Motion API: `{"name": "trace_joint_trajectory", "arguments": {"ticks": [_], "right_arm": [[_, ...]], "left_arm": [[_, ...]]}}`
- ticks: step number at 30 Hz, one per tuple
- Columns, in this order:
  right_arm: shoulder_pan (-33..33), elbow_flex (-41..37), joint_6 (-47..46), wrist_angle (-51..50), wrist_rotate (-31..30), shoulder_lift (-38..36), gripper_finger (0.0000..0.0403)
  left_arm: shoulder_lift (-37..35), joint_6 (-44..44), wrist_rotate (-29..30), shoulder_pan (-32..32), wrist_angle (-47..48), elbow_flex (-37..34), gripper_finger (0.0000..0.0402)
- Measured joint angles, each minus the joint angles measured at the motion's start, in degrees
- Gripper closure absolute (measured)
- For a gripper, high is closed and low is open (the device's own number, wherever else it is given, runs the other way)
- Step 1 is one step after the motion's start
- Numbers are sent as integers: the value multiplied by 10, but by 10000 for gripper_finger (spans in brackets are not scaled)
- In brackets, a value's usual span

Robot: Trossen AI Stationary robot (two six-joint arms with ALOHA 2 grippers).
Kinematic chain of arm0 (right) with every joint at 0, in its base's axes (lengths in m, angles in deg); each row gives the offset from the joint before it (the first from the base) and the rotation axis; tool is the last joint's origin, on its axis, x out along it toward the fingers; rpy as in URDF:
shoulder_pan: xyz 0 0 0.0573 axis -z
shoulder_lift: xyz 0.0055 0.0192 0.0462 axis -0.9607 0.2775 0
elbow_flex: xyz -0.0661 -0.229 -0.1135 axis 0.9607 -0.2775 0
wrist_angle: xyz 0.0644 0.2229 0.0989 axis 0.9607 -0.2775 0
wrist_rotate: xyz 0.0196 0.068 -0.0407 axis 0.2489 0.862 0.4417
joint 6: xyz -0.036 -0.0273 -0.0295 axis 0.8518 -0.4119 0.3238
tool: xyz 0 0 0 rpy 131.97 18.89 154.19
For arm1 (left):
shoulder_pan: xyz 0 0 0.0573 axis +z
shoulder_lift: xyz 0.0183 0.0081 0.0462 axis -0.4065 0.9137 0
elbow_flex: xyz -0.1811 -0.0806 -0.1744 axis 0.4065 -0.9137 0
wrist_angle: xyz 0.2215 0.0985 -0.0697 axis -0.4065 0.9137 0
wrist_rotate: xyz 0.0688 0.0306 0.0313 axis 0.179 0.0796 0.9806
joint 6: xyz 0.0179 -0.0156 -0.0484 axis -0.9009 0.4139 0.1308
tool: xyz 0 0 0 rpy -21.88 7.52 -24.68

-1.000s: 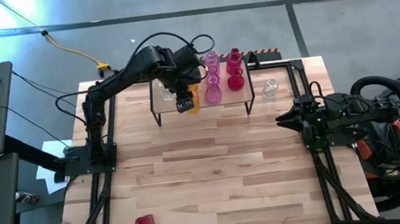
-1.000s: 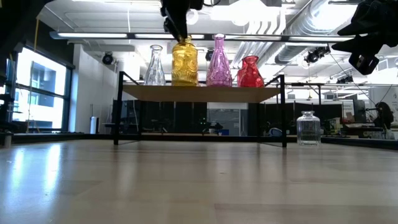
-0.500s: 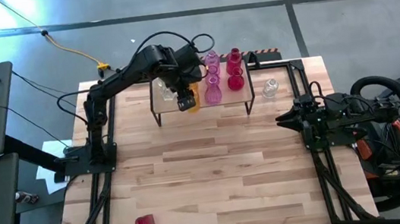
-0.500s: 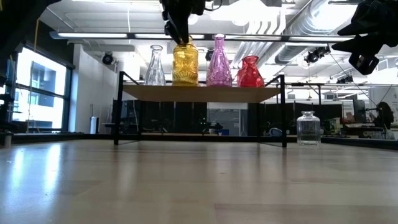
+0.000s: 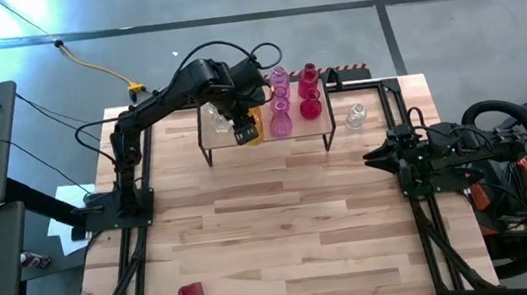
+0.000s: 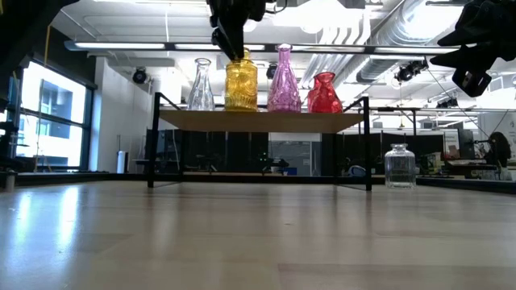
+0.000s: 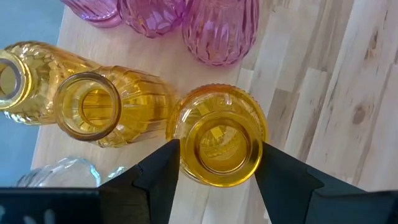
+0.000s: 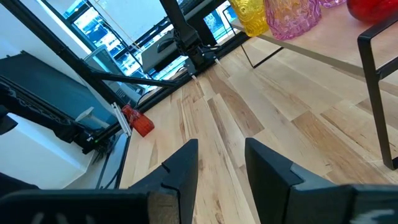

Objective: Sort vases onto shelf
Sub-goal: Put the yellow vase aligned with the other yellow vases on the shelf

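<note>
My left gripper (image 5: 244, 130) is over the shelf (image 5: 304, 134), shut on an amber vase (image 7: 219, 127) that stands upright at the shelf's near edge. Behind it in the left wrist view are two more amber vases (image 7: 99, 111), several pink vases (image 7: 217, 31) and a clear one (image 7: 59, 173). The low view shows a clear vase (image 6: 201, 84), the amber vase (image 6: 241, 84), a pink vase (image 6: 284, 80) and a red vase (image 6: 324, 93) in a row on the shelf (image 6: 258, 121). My right gripper (image 5: 374, 159) waits open, above the table's right side. My left gripper (image 7: 219, 149) pinches the amber vase by its mouth rim (image 7: 186, 146), one finger (image 7: 163, 171) on each outer side. The fingers come from above, pointing down. The vase is upright, and its base (image 6: 241, 108) appears to rest on the shelf top.
A clear vase (image 5: 355, 114) stands on the table just right of the shelf. A red vase (image 5: 191, 293) lies on its side near the table's near left corner. Between the shelf and the near edge lies bare plank tabletop (image 5: 284, 236).
My left gripper, still holding the amber vase, has shifted slightly toward the table's far edge and right, carrying the vase a little closer to the pink vases. The vase has stayed upright.
</note>
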State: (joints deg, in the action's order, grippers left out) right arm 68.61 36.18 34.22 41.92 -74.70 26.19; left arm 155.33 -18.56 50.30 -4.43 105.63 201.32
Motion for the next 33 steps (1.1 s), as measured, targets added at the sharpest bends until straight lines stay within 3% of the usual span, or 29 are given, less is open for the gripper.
{"name": "trace_joint_trajectory", "arguments": {"ticks": [12,25,33], "right_arm": [[0,0,0,0,0,0,289],[0,0,0,0,0,0,289],[0,0,0,0,0,0,289]], "left_arm": [[4,10,34,0,19,24,215],[3,22,28,-3,17,26,215],[2,28,28,-5,17,26,195]]}}
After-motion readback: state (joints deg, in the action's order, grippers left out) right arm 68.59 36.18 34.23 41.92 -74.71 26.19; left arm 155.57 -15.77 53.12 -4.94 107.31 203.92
